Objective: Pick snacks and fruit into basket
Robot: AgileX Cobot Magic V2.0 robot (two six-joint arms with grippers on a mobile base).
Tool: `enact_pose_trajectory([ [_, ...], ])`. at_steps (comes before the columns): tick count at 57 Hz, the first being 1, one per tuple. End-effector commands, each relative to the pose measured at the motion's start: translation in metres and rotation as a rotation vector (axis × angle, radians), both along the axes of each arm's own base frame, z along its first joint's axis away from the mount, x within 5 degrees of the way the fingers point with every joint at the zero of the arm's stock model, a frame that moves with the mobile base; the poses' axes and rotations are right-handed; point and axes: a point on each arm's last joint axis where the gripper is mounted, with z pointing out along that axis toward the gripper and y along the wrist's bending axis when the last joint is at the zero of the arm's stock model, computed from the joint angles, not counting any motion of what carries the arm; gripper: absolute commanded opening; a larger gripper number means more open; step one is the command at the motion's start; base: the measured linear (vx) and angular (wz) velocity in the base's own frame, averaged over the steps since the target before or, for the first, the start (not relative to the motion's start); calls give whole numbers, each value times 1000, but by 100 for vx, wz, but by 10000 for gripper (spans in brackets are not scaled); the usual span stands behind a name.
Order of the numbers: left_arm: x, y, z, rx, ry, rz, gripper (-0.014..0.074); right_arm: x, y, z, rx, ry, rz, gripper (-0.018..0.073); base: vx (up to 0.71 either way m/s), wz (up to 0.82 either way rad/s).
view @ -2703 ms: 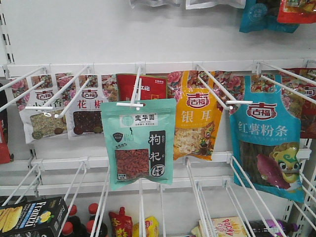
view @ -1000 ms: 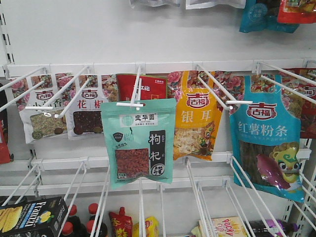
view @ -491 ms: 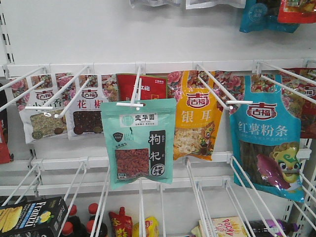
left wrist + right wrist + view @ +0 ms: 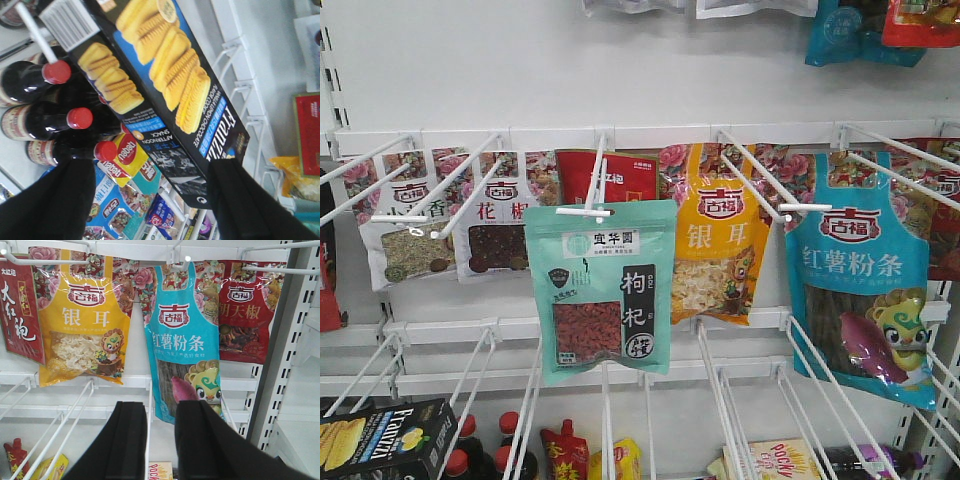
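The snacks pouch (image 4: 605,290), mint green with a window of red berries, hangs on a white peg hook at the middle of the shelf wall in the front view. Neither gripper appears in that view. In the left wrist view my left gripper (image 4: 150,170) is open and holds nothing, its fingers on either side of a black biscuit box (image 4: 165,85). My right gripper (image 4: 161,407) is open with nothing between its fingers, below a blue pouch (image 4: 185,345). The fruit and the basket are out of view.
White wire peg hooks (image 4: 760,185) jut out from the shelf wall. A yellow pouch (image 4: 715,235), a blue pouch (image 4: 860,270) and white pouches (image 4: 500,225) hang beside the snacks. Red-capped dark bottles (image 4: 50,95) and wire dividers (image 4: 610,420) fill the shelf below.
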Motion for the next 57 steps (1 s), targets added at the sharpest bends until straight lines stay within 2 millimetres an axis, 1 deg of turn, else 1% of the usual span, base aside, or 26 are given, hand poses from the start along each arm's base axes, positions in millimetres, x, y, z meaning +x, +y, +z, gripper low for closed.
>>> enact_pose_trajectory([
  [1, 1, 0, -3, -47, -106, 32, 559, 1, 0, 19, -24, -112, -2, 264, 0, 0],
  [5, -7, 3, -20, -97, -173, 98, 559, 1, 0, 19, -24, -110, -2, 264, 0, 0],
  [10, -14, 8, -26, -95, -294, 152, 559, 1, 0, 18, -29, -106, -2, 264, 0, 0],
  [16, -16, 6, -24, -72, -353, 126, 559, 1, 0, 18, -29, -105, -2, 264, 0, 0],
  [23, -15, 2, -19, -74, -411, 105, 559, 1, 0, 18, -29, -105, -2, 264, 0, 0],
  [28, -12, 3, -19, -75, -429, 117, 559, 1, 0, 18, -29, -105, -2, 264, 0, 0],
  [34, -7, 2, -27, -112, -372, 138, 559, 1, 0, 18, -29, -105, -2, 264, 0, 0],
  [41, -8, -1, -42, -115, -221, 114, 559, 1, 0, 18, -29, -105, -2, 264, 0, 0],
  [49, -10, -1, -40, -116, -227, 110, 561, 1, 0, 18, -29, -105, -2, 264, 0, 0],
  [57, -11, -2, -42, -116, -198, 101, 563, 1, 0, 18, -29, -104, -2, 264, 0, 0],
])
